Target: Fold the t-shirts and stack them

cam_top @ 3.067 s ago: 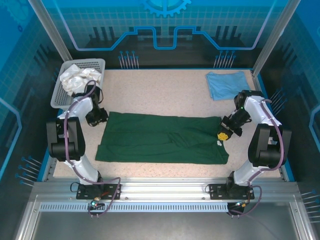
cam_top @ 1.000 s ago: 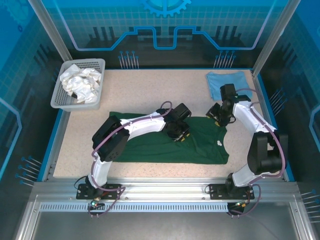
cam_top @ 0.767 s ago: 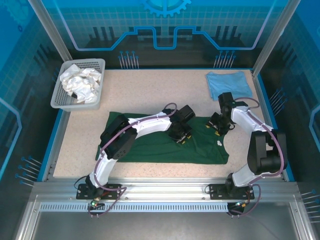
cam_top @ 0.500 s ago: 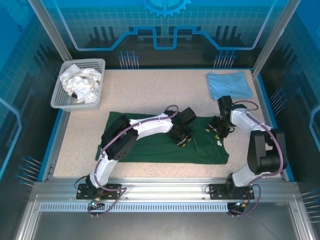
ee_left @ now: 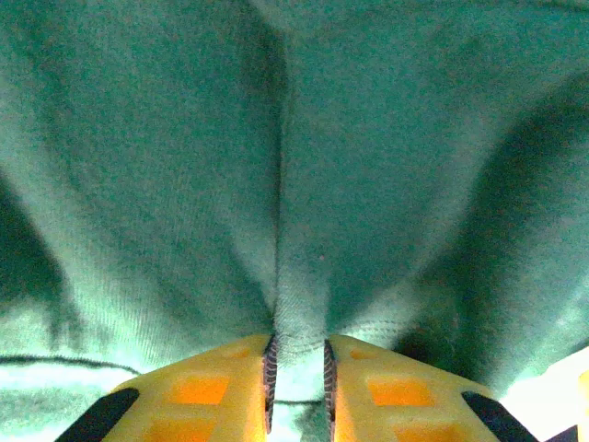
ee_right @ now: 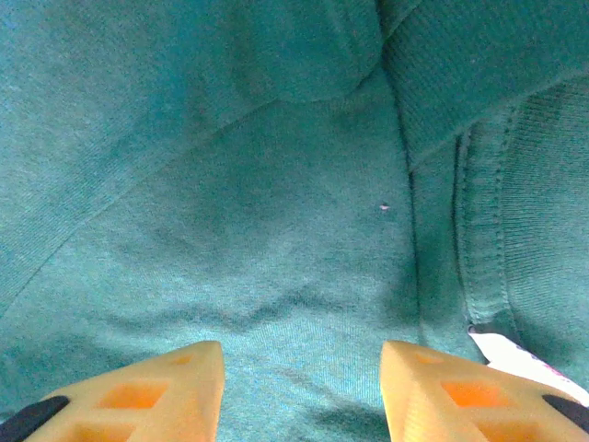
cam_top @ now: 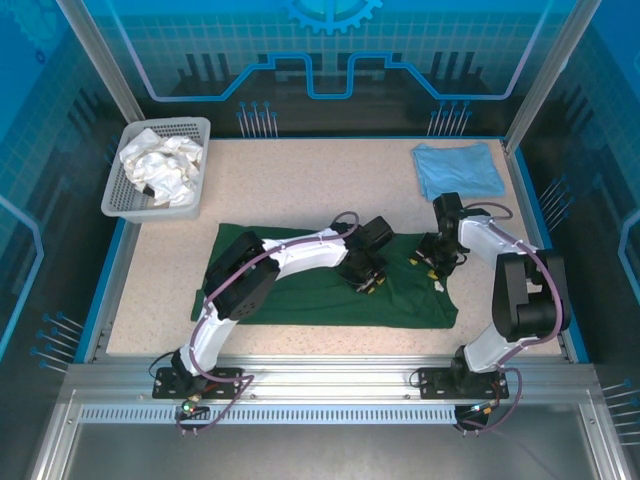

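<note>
Nearest the arm bases, the dark green t-shirt [cam_top: 300, 300] is seen laid out flat in a long band across the near half of the counter [cam_top: 300, 190]. The left arm is stretched across it to its right-hand part, where the left pincer [cam_top: 365, 282] is set down on the cloth. In the left wrist view a raised ridge of green fabric [ee_left: 368, 138] is shown between the part-open fingers of the left pincer [ee_left: 299, 354], with the cloth drawn up into folds on either side.

Just beside it to the right, the right pincer [cam_top: 425, 265] is held low over the same shirt. In the right wrist view the right pincer [ee_right: 302, 368] is seen with its fingers well apart and nothing between them. Green cloth [ee_right: 230, 184] lies beneath, and the white neck label [ee_right: 515, 357] is close by at the collar seam.

The folding of the green shirt is judged to be in hand, with neither grasp made yet. A pinch by each pincer is called for next, so that the end can be lifted evenly and carried over.

Farther back, the light blue t-shirt [cam_top: 458, 170] is seen folded at the far right corner. The mesh basket [cam_top: 150, 208], with white cloth [cam_top: 160, 165] in it, is at the far left.
</note>
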Controlling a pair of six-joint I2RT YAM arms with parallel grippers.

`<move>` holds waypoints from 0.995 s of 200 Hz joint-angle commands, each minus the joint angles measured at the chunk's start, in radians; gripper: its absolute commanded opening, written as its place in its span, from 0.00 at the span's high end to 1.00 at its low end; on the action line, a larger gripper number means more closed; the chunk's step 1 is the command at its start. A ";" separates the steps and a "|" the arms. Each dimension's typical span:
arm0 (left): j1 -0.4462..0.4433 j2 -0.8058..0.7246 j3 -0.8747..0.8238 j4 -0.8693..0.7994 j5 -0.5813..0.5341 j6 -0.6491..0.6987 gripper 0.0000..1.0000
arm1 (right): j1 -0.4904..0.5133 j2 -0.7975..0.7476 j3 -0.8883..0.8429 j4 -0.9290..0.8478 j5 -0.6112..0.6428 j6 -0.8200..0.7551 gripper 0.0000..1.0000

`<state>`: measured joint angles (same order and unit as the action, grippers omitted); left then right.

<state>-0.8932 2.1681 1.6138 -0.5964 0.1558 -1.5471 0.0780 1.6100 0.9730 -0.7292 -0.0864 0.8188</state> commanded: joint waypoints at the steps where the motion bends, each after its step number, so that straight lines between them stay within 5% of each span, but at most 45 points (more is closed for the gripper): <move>1: -0.002 0.034 0.007 -0.006 0.032 -0.019 0.76 | -0.002 0.014 -0.019 0.005 -0.009 -0.010 0.51; 110: 0.007 0.022 0.040 -0.053 0.009 0.024 0.91 | -0.022 0.073 -0.025 0.013 -0.013 -0.034 0.53; 199: 0.014 -0.007 0.238 -0.292 -0.073 0.280 1.00 | -0.043 0.132 -0.027 0.014 0.013 -0.043 0.53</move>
<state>-0.8909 2.1853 1.8149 -0.7597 0.1066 -1.3716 0.0532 1.6836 0.9501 -0.7040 -0.0902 0.7918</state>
